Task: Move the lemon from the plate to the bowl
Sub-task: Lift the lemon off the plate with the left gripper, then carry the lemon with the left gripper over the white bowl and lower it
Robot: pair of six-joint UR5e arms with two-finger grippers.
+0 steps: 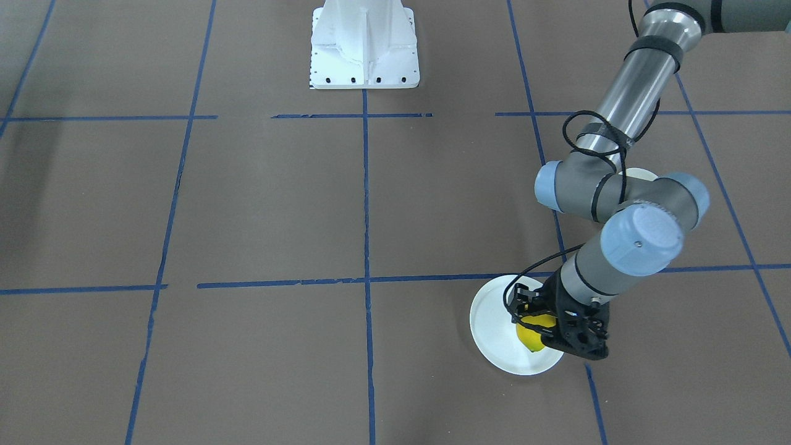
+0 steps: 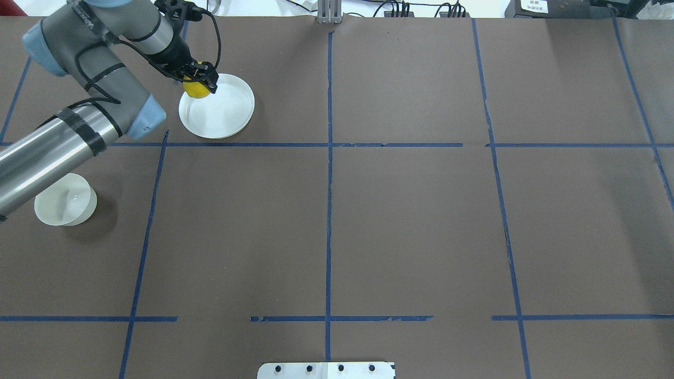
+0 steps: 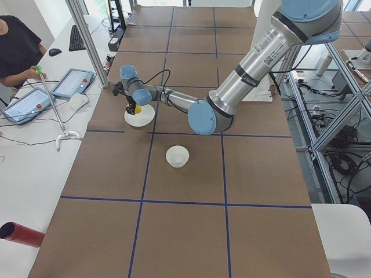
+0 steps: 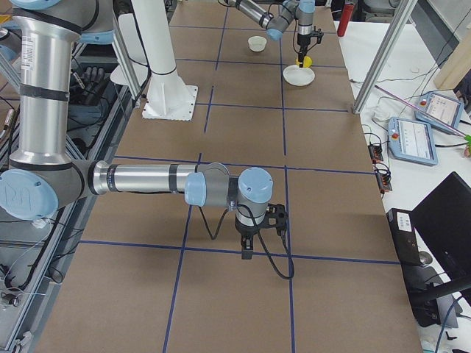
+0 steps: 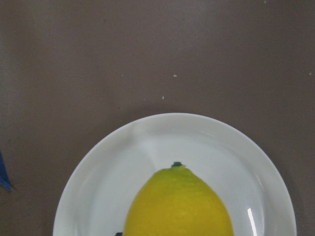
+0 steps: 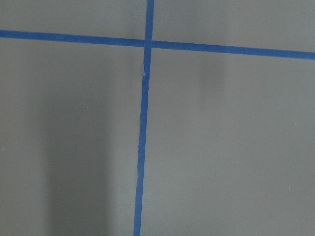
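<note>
The lemon (image 5: 177, 204), clamped in the left gripper's (image 1: 534, 324) jaws above the plate (image 1: 490, 327), could slip free of them on its rounded skin before reaching the bowl (image 2: 63, 206).

Brown table (image 2: 410, 226), blue tape grid (image 2: 329, 210); plate (image 2: 226, 117), bowl (image 2: 66, 206) well apart; white base mount (image 1: 364, 46), probably bolted.

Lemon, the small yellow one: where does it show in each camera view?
Front-facing: yellow oval lemon, lower right.
Overhead: upper left.
Exterior left: upper left of centre.
Exterior right: top, right of centre.
Left wrist: bottom centre.
Right wrist: not in it.
Shared landmark: the flat round white plate beneath it.
</note>
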